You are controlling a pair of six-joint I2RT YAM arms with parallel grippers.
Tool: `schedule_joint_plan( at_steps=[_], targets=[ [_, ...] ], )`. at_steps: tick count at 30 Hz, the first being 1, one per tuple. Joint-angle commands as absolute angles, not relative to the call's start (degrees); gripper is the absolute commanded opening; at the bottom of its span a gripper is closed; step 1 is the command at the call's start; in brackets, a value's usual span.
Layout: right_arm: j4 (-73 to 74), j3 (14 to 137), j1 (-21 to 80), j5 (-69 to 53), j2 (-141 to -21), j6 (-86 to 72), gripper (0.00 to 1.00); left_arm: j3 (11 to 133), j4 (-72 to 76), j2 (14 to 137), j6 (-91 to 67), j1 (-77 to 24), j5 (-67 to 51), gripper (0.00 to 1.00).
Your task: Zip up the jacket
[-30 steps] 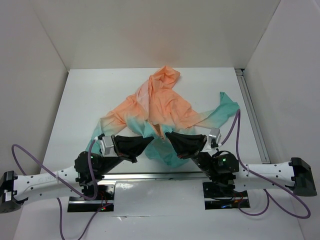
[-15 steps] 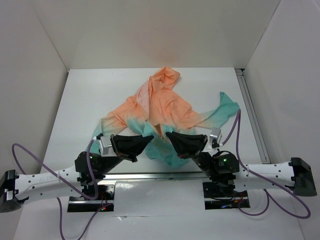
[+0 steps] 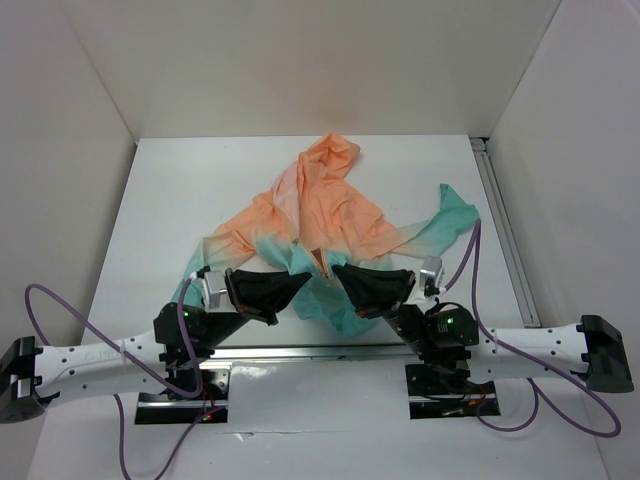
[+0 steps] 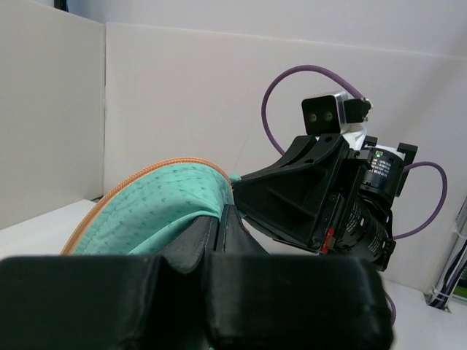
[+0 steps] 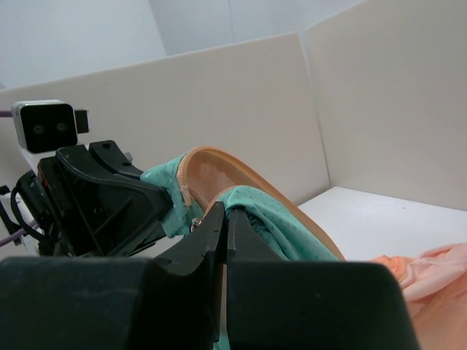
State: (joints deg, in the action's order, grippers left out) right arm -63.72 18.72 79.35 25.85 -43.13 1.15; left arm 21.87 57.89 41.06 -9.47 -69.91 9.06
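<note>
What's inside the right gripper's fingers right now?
Teal hem of the jacket with its orange zipper tape, pinched in the right gripper. Its jaws hide whatever lies deeper between them.

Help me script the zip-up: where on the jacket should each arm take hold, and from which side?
Probably grip the orange zipper tape at the teal hem, one edge each, coming from the near side: the jacket lies hem nearest, hood farthest. The left gripper and right gripper each pinch it there.
</note>
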Motion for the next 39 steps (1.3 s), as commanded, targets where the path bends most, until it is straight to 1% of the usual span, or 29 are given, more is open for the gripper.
schedule_joint_plan(
  at_steps=[1, 21, 39],
  targets=[
    [-69.43, 18.54, 79.19, 25.49, -42.28, 1.49, 0.0, 23.29, 63.72, 41.39, -10.9, -69.96, 7.65, 0.0],
    [-71.63, 18.02, 79.19, 25.49, -41.22, 2.02, 0.0, 22.24, 66.17, 41.92, -12.48, -69.96, 7.65, 0.0],
    [-71.63, 17.49, 79.19, 25.49, -41.22, 2.02, 0.0, 22.85, 68.55, 45.26, -13.62, -69.96, 6.5, 0.0]
  ],
)
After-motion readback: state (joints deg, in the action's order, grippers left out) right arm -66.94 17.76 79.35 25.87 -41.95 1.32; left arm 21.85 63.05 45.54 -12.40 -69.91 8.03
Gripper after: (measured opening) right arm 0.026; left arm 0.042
